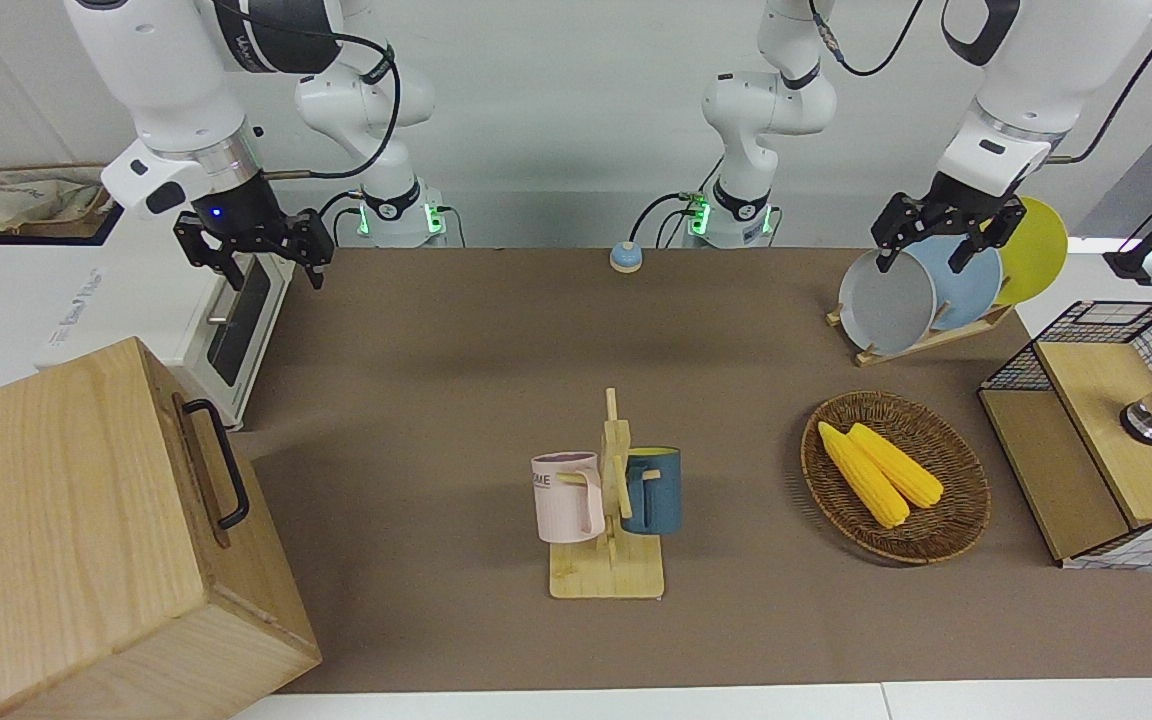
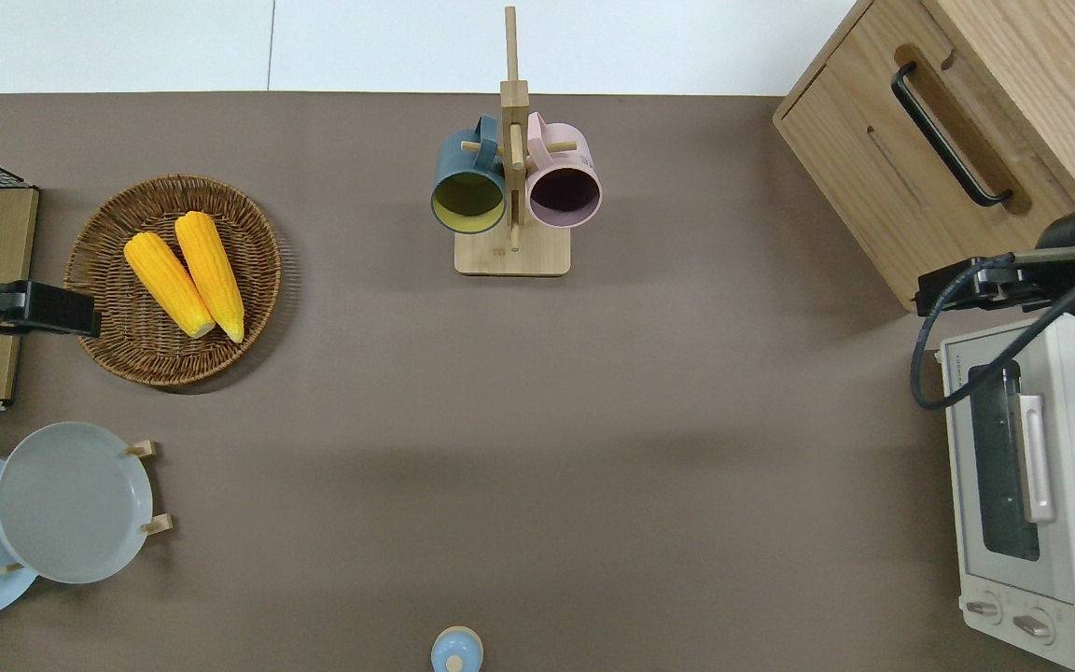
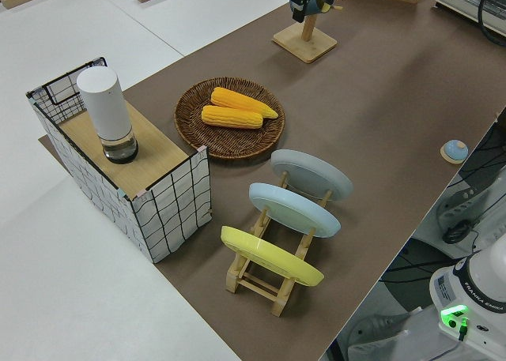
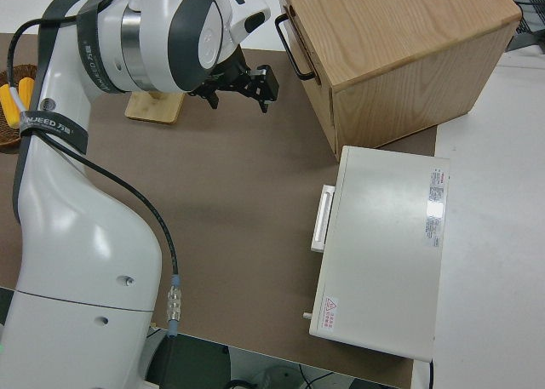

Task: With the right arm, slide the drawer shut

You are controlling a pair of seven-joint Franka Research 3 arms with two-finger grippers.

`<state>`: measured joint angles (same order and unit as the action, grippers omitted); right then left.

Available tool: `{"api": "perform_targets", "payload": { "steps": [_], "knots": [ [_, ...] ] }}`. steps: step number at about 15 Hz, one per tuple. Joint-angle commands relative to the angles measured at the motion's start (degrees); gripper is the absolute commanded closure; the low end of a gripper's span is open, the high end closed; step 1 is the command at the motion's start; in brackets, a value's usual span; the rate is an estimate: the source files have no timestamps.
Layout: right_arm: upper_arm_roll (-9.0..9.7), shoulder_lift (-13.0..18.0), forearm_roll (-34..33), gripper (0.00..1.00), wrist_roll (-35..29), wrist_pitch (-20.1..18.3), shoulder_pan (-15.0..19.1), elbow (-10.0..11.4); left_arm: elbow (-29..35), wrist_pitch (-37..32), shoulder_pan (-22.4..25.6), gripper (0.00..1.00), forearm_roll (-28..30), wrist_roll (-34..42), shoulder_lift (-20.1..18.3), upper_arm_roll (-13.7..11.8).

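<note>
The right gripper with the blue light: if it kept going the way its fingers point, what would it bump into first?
The right gripper points down with its fingers spread. The overhead view puts it by the oven's corner nearest the cabinet, so it would probably meet the brown table mat or the oven's edge first. Depth is unclear.

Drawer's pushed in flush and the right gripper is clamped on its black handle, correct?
Not clamped. The right gripper hangs open in the air, clear of the black handle, as the front view shows. The drawer does sit flush in the cabinet.
</note>
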<state>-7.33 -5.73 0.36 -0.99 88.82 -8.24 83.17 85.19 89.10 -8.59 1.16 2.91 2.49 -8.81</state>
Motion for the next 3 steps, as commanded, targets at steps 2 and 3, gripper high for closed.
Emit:
{"api": "perform_targets", "payload": {
  "steps": [2,3],
  "knots": [
    [0.30,-0.33,-1.15,0.015,1.25,0.30,0.16,-0.64,-1.17,0.02,-0.99,0.00,-0.72,0.43,0.76,-0.95],
    [0.30,-0.33,-1.15,0.015,1.34,0.30,0.16,-0.72,-1.17,0.02,-0.99,0.00,-0.72,0.43,0.76,-0.95]
  ]
}}
